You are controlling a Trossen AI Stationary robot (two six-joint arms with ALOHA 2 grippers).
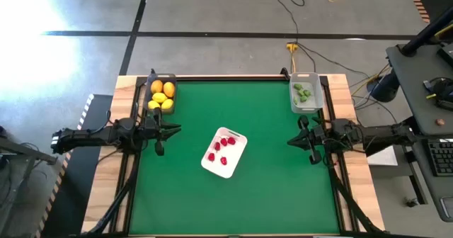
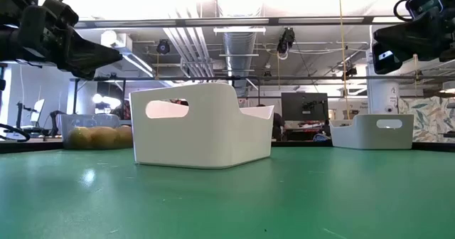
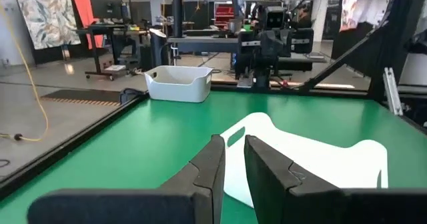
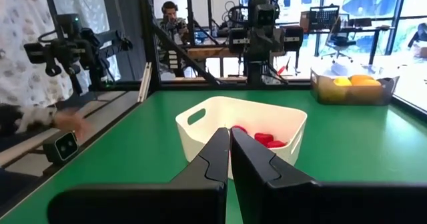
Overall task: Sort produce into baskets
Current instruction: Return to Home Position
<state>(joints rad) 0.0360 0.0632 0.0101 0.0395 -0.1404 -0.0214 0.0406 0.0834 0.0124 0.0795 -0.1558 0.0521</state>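
We log: white tray point(image 1: 236, 155) of red berries point(image 1: 221, 150) mid-table; dark bin point(image 1: 168, 80) with lemons point(image 1: 161, 99), far-left corner; clear bin point(image 1: 317, 89) with green pieces point(image 1: 304, 93), far-right corner. Left gripper point(image 1: 175, 129) and right gripper point(image 1: 291, 141) hover at side edges, jaws nearly closed, empty.

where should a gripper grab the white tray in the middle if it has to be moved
Probably by a wall of the white tray, at the cut-out handle slot in its end wall. The walls stand upright and look thin, so one finger could go inside and one outside, coming down from above. The red berries sit in the middle, leaving the rim free. The left gripper is not on the handle's side.
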